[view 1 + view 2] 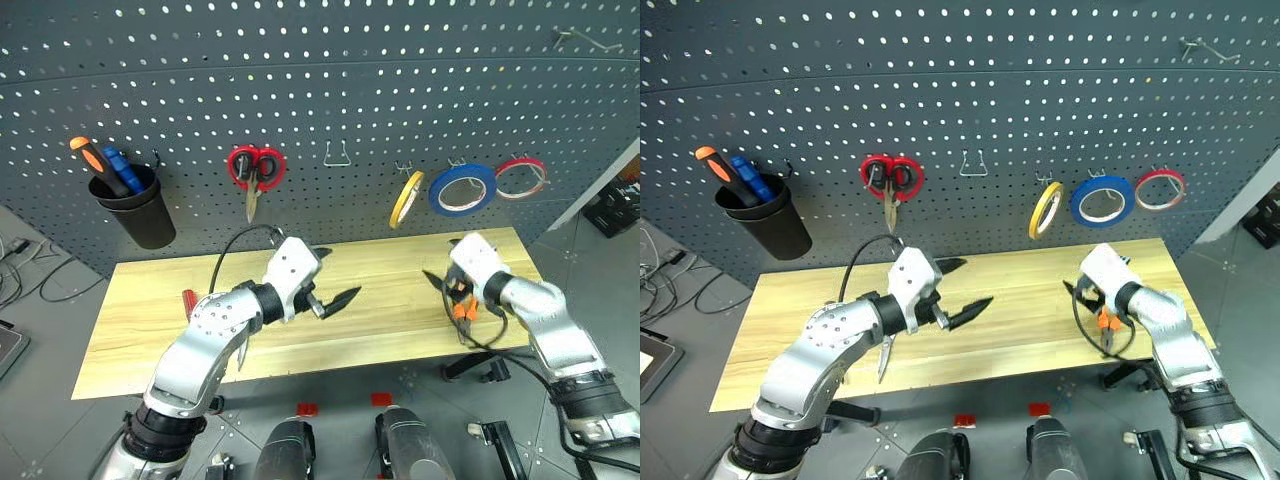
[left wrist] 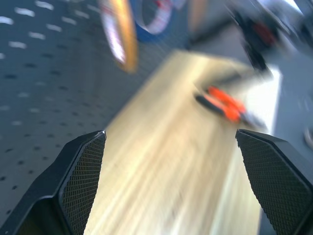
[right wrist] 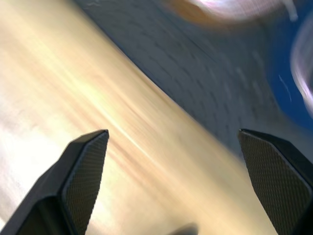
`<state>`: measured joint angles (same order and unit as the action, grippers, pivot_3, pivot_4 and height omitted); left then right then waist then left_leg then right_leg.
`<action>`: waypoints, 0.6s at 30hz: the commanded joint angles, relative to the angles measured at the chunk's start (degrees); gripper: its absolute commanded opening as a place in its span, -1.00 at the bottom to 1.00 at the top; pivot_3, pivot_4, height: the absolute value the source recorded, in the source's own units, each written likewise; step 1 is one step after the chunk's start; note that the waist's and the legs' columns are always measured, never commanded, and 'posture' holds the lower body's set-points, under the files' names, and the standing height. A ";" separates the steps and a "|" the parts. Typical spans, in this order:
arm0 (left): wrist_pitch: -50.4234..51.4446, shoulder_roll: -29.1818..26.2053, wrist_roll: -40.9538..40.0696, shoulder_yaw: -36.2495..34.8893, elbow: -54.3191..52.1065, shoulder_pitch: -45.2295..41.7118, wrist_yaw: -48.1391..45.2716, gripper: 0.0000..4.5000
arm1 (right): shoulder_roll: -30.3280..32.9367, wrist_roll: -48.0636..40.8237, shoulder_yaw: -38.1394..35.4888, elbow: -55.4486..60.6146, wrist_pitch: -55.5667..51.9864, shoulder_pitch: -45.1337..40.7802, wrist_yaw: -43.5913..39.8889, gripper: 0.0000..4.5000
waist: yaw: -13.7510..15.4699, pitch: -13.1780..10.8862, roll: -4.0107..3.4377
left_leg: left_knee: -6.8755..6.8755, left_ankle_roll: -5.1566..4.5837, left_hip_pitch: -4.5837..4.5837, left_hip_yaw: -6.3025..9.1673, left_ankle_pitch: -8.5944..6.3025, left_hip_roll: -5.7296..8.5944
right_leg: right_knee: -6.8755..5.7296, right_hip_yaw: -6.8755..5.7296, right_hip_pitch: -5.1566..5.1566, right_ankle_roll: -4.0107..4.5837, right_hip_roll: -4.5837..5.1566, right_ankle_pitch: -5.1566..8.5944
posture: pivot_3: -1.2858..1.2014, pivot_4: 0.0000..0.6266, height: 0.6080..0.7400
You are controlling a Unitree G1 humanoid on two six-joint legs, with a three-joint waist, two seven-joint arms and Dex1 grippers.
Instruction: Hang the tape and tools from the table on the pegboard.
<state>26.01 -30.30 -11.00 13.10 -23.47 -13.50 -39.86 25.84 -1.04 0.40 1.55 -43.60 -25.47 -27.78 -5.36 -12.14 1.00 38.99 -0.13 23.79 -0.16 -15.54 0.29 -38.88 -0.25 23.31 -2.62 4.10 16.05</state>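
Your left tool hangs over the middle of the pale wooden desk, its two black fingers spread wide with nothing between them. Your right tool is near the desk's right end, fingers also spread and empty; the small pliers with orange-and-black arms lie on the desk just beside it, close to the right front edge. The slim screwdriver with the red handle lies near the left front, partly behind your left arm, and a steel blade tip shows just short of the front edge below that arm. The thin tan-yellow tape ring already hangs on the dark grey pegboard, edge-on, just left of the blue tape ring and the red-edged clear ring. Between the red-looped scissors and the yellow ring, one bare wire hook stands. The desk's centre strip is open between your arms.
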 commanded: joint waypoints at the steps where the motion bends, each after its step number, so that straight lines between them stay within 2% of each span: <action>1: -8.48 -2.82 3.64 2.80 3.76 -0.74 -4.78 1.00 | -7.63 -0.28 -7.20 -0.52 -31.46 -9.03 9.38 0.99 | 0.00 -0.20 -0.13 | 0.00 -0.01 -0.01 0.03 -0.01 0.00 | -0.02 0.00 0.00 0.06 0.00 0.03 | -0.15 -0.10 1.00; 5: -13.84 -2.96 4.32 3.27 9.72 -3.49 -8.37 1.00 | -11.88 2.13 -11.50 -6.38 -40.03 -16.30 16.96 0.99 | 0.62 -0.97 -0.56 | -0.02 -0.21 0.09 0.18 -0.12 0.19 | -0.05 -0.15 0.03 0.22 0.13 0.11 | -0.15 0.00 1.00; 8: -16.87 -3.00 4.69 2.73 13.98 -5.80 -10.55 1.00 | -12.89 3.34 -13.30 -10.06 -41.18 -19.39 21.23 0.99 | 0.37 -1.79 -0.49 | -0.01 -0.28 0.15 0.11 -0.16 0.34 | -0.04 -0.15 0.06 0.22 0.20 0.11 | -0.15 0.05 1.00; 18: -20.44 -1.02 4.55 2.22 20.60 -10.47 -13.19 1.00 | -12.91 4.91 -17.98 -21.17 -35.03 -24.05 30.89 0.99 | -1.76 -4.17 -0.50 | -0.02 -0.33 0.14 0.00 -0.19 0.16 | -0.06 -0.17 0.12 0.21 0.08 0.11 | -0.15 0.17 1.00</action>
<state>6.87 -31.42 -6.34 16.02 -2.27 -23.43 -52.73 12.68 3.55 -16.60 -19.41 -80.09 -48.33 1.73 -7.12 -16.31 0.50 38.95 -0.44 23.94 -0.17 -15.72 0.43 -38.94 -0.42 23.43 -2.41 4.18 16.16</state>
